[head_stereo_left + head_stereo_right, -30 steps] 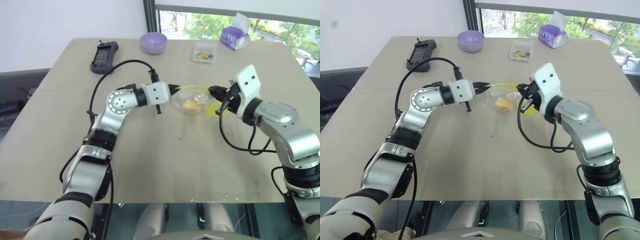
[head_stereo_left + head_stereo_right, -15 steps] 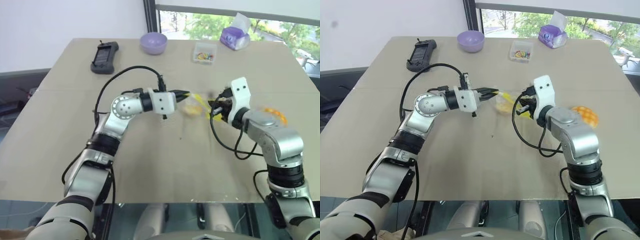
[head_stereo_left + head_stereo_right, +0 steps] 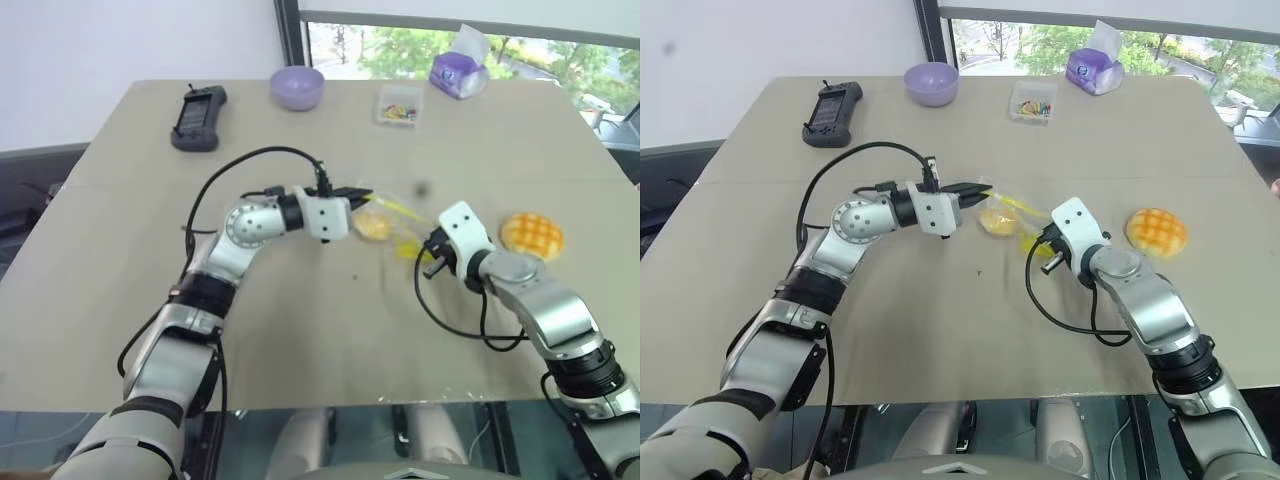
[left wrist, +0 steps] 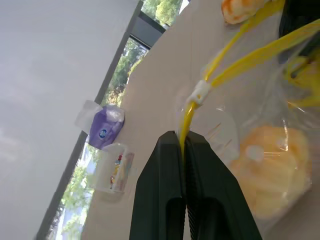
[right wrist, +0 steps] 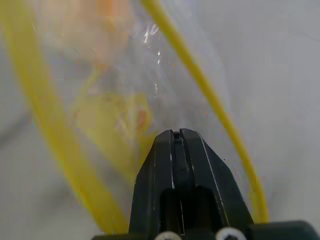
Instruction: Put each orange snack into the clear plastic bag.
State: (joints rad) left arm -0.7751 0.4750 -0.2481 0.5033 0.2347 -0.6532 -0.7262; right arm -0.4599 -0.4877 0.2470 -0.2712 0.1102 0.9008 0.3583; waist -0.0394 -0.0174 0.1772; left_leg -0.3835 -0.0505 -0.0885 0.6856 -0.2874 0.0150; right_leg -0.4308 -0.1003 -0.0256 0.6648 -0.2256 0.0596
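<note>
clear plastic bag [image 3: 1012,214] lies low over the surface [image 3: 940,330] between the two pincers, its yellow seal strip running roughly left to right from one pincer to the other. left pincer [image 3: 980,187] is clamped on the left end of that strip; the left wrist view shows the two fingers pressed together with the yellow strip coming out of the tips. right pincer [image 3: 1042,241] has its fingers together at the bag's right end, film and yellow strip around the bare tips in the right wrist view; looks shut on nothing, judged rather than plainly seen.

smaller smooth orange snack [image 3: 998,221] is inside the bag, near the left pincer. the grid-top orange bun [image 3: 1156,229] sits bare on the surface, to the right of the right pincer and just past that arm's forearm, apart from the bag. so the remaining snack lies on the right arm's side, much nearer the right pincer than the left; bun is round, no long axis to match, any approach angle from above should do.

judgement: one snack in, one left. right pincer would have to come away from the bag to fetch the bun, leaving the left to hold the mouth alone; bag may sag shut.

surface is a plain beige top, mostly bare around the work. far edge: purple bowl [image 3: 931,81], black handset [image 3: 826,100], small clear candy box [image 3: 1031,101], purple tissue pack [image 3: 1094,70]. window with greenery behind, white wall at the left.
</note>
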